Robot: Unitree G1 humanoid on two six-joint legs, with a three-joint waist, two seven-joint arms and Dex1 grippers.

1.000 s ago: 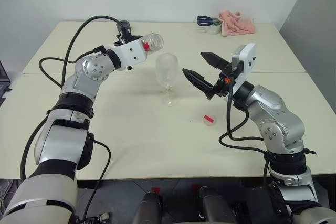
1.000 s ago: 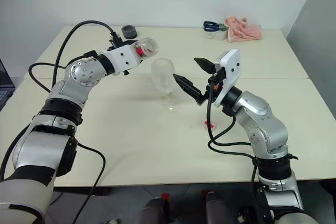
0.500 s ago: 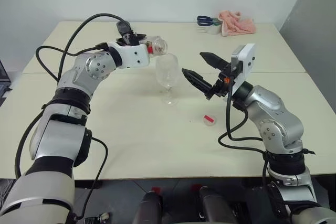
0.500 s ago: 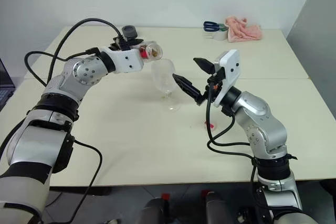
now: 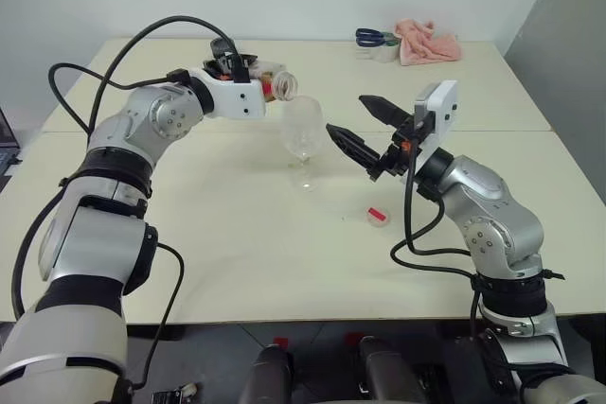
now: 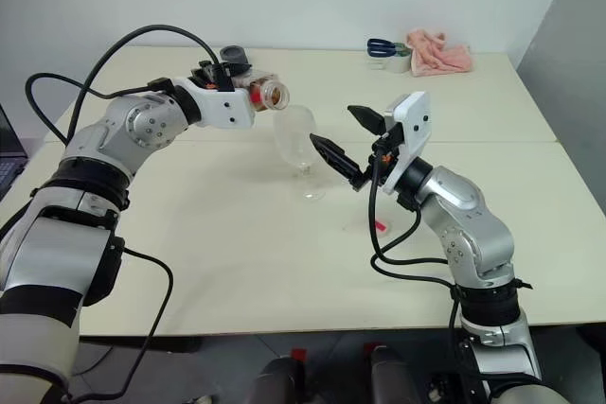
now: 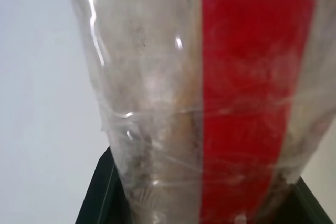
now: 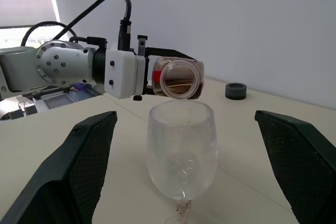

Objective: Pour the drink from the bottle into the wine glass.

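Cream table (image 5: 237,234): we see L gripper (image 5: 254,80) clamping bottle (image 5: 280,85) (tipped) over wine glass (image 5: 302,134); R gripper (image 5: 363,123) spread wide beside glass, empty.

Bright, even light with soft shadows on the table (image 5: 237,234); the bottle (image 7: 210,103) is blurred close up, with small glints

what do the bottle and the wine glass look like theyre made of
The bottle: likely thin clear plastic, glossy; in the left wrist view its wall looks wrinkled and film-like under a red label strip. The wine glass: clear and smooth, with a rigid, even rim and bowl; probably glass, though hard clear plastic can't be ruled out.
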